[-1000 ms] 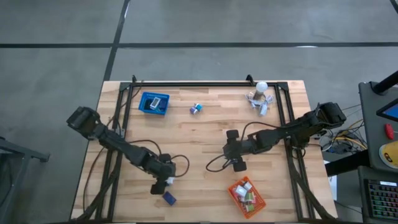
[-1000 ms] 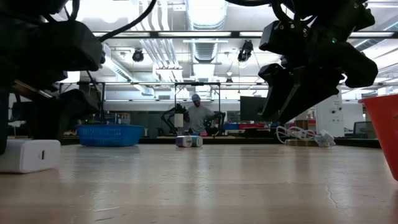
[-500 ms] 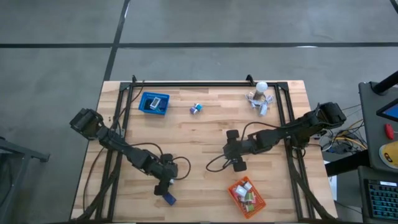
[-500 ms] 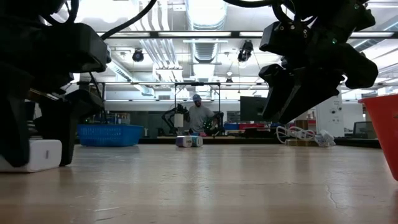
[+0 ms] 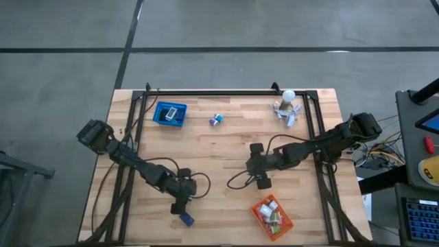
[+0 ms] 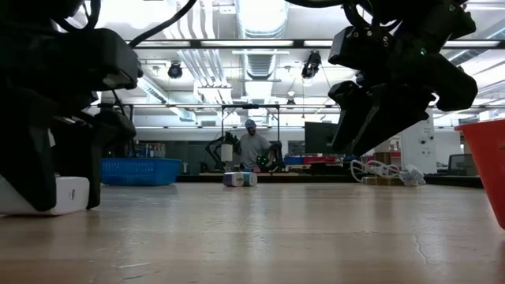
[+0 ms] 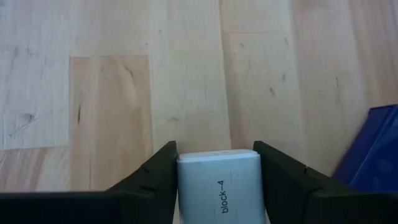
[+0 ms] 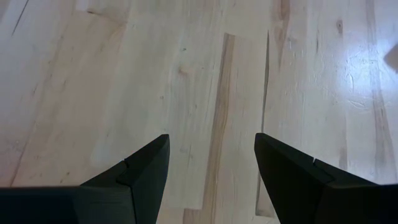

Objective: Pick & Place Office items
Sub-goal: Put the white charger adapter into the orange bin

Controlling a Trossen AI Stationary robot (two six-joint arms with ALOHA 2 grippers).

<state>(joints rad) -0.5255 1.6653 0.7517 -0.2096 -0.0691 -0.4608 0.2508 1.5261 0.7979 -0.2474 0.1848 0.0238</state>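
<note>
A white block labelled "block-4" [image 7: 219,186] sits on the table near its near-left part, between the fingers of my left gripper [image 5: 180,204], which is shut on it. In the low view the block [image 6: 69,194] rests flat on the wood. A dark blue block [image 5: 186,219] lies just beyond it toward the near edge and also shows in the left wrist view [image 7: 373,143]. My right gripper [image 5: 263,180] hangs open above bare wood at mid-table [image 8: 211,168]. Two small blue and white items [image 5: 217,120] lie near the far edge. My left gripper pinches the white block between its two fingers, one finger [image 7: 158,174] on each of two opposite sides [image 7: 186,186]. The fingers come from above, pointing down. The block's underside rests on the table [image 6: 71,211].
A blue mesh basket [image 5: 169,113] holding a white item stands far left. An orange basket [image 5: 272,216] with several items stands near the near edge, right of centre. A white ball-topped cluster [image 5: 287,106] is at the far right. Bare wood lies between the two arms.
My left gripper has moved down and slightly toward the near edge, onto the white block. Its fingers now stand on both sides of the block and have closed in on it. The block has shifted a little along the table. The right arm has kept still.
</note>
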